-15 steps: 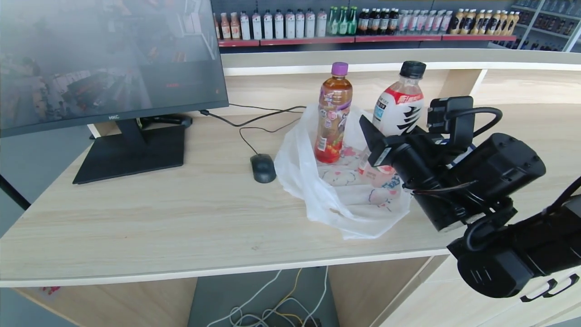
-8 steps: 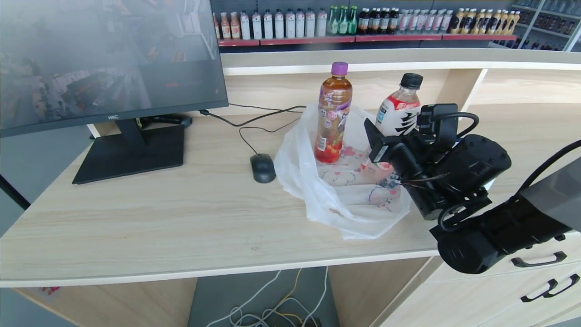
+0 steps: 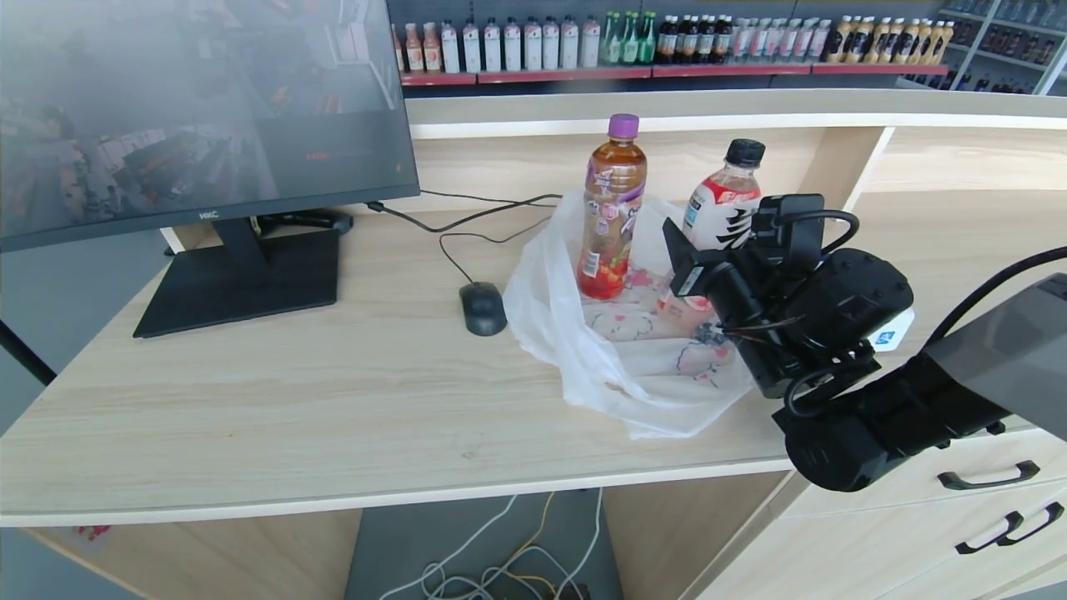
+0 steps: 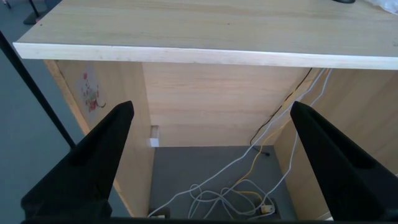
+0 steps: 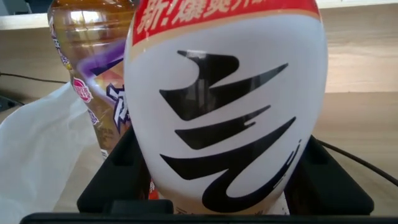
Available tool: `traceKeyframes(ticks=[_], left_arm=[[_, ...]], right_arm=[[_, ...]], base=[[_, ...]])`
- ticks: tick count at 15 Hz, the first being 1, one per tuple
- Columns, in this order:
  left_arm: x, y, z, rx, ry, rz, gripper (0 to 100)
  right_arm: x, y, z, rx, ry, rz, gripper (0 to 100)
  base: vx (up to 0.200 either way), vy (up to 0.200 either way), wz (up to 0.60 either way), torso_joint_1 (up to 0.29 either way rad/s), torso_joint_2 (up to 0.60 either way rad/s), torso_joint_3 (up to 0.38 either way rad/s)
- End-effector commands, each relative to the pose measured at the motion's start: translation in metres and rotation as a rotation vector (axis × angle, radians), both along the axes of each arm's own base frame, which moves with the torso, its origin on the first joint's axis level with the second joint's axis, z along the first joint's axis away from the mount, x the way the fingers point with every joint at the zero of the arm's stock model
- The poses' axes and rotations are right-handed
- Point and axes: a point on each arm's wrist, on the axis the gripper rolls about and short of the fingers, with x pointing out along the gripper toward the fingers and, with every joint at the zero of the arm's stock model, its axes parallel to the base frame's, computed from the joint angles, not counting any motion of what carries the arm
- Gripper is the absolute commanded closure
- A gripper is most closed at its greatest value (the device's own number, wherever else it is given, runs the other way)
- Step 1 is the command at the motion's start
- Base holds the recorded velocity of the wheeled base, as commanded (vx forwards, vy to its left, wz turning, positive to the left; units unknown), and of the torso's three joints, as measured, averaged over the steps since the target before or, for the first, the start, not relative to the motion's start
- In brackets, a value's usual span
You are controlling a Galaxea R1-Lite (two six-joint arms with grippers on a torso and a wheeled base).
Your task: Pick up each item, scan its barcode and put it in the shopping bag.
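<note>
Two fingers of the left gripper (image 4: 211,106) stood apart, holding nothing, low before the front edge of the wooden counter (image 3: 292,392). Farther in, the right gripper (image 3: 698,275) was clamped around a white-labelled bottle (image 3: 723,218), upright over the plastic shopping bag (image 3: 633,367); whether its base touched could not be told. A tea bottle (image 3: 613,208) stood upright on the bag just beside it, apparently already placed. Judging by this, setting down and letting go of the held bottle remained. Beyond lay a mouse (image 3: 483,308), a monitor (image 3: 192,108) and shop shelves (image 3: 667,71) of drinks.
</note>
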Motion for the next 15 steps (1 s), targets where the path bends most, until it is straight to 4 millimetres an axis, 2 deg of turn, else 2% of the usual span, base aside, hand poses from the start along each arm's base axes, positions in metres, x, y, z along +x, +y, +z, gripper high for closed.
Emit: traceKeyframes(ticks=[1,15], left_arm=[[0.000,0.000,0.000,0.000,0.001,0.000,0],[0.000,0.000,0.000,0.000,0.000,0.000,0]], right_arm=[[0.003,0.002,-0.006,-0.006,0.013,0.003,100],[0.005,0.010,-0.019,-0.019,0.045,0.021,100]], base=[[0.000,0.000,0.00,0.000,0.00,0.000],[0.000,0.000,0.00,0.000,0.00,0.000]])
